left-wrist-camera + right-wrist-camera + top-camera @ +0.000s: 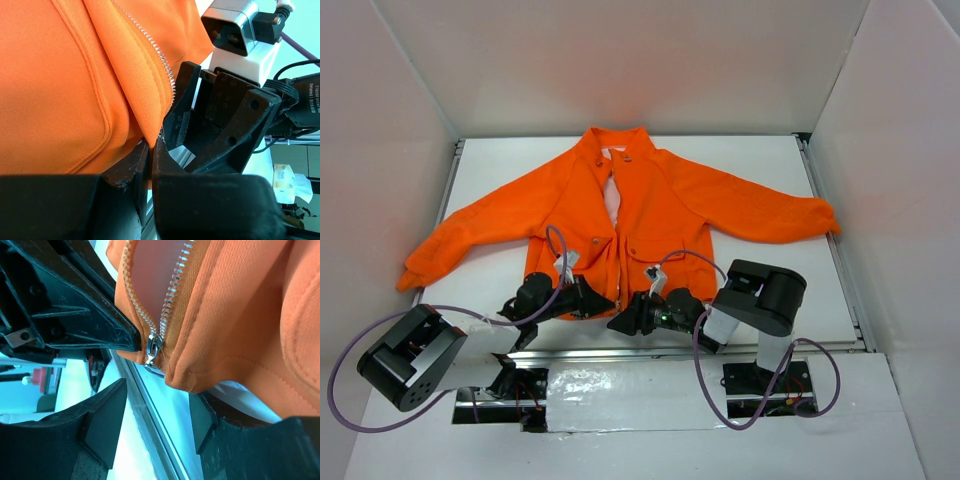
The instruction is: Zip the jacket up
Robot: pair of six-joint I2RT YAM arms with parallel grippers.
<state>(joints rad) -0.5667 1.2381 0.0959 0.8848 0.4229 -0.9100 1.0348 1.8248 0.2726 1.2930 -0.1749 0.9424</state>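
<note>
The orange jacket lies flat on the white table, collar at the far side, hem towards the arms, front open in the upper part. My left gripper is shut on the hem's left corner at the bottom of the zipper; in the left wrist view its jaws pinch a thin fold of orange fabric beside the zipper teeth. My right gripper is open just before the hem. In the right wrist view the silver zipper slider sits at the zipper's bottom end, above the gap between the fingers.
White walls enclose the table on three sides. A metal rail runs along the table's near edge under the hem. The two grippers are almost touching; the right gripper's body shows in the right part of the left wrist view. The sleeves spread left and right.
</note>
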